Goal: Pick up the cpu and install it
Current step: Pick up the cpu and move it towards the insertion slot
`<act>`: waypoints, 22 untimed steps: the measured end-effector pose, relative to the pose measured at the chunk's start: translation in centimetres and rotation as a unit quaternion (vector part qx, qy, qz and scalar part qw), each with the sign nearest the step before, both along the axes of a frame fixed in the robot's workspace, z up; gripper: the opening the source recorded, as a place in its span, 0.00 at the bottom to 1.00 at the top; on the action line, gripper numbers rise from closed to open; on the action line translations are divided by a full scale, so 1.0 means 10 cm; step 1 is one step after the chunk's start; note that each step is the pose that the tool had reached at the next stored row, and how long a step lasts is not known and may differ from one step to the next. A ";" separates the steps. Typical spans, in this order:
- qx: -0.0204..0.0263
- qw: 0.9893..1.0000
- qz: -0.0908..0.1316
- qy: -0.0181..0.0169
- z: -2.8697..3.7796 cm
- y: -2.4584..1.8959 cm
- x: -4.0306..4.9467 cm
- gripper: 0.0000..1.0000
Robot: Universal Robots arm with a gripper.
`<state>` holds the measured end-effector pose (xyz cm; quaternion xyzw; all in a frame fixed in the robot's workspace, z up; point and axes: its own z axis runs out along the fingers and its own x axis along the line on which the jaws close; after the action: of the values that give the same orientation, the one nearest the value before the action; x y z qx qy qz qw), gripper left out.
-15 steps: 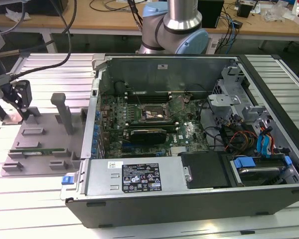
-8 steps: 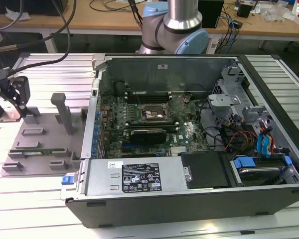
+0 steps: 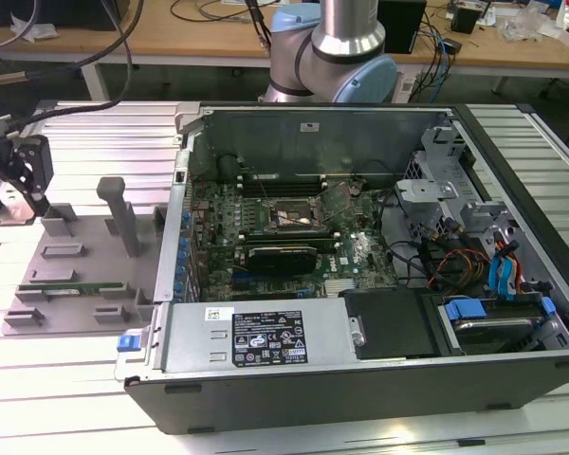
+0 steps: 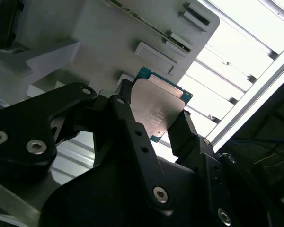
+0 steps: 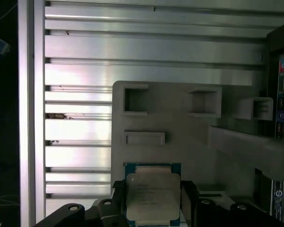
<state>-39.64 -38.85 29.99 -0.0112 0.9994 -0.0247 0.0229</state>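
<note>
Two black fingers (image 4: 127, 111) of the claw (image 3: 19, 209) pinched the chip (image 4: 156, 106) by two opposite edges, and both wrist views showed its silver top facing the wrist. The chip was at the outer end of the grey tray (image 3: 85, 251), the end toward the exterior view's left. It was close to the tray's edge, where the slatted bench (image 3: 104, 142) began. It hung well clear of the tray.

The hold looked thin. With only narrow edges in the grip, I judged that a small tilt or bump could let the chip slide or twist. A twisted chip would meet the socket (image 3: 294, 216) askew, and that could harm the contacts. A raised block (image 5: 144, 138) on the tray lay near the chip. The tall post (image 3: 123, 213) stood between the claw and the open computer case (image 3: 360, 379). Either might catch a low pass.

Room looked good above the tray and over the bench. The case's side wall (image 3: 175, 204) rose along the tray's inner edge. Inside, the socket lay mid-board with a long black card (image 3: 283, 256) just beside it and loose cables (image 3: 446, 265) toward the exterior view's right. That left a tight pocket.
</note>
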 end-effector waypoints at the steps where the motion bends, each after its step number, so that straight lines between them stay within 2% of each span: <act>1: 0.000 1.000 0.000 0.000 0.017 0.001 0.000 0.55; 7: -0.003 1.000 0.000 0.000 0.092 0.005 0.000 0.55; 13: -0.007 1.000 0.000 0.000 0.184 0.015 0.000 0.55; 22: -0.018 1.000 0.000 0.000 0.371 0.039 0.000 0.55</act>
<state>-39.64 -38.46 33.70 -0.0116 0.9988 -0.0427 0.0227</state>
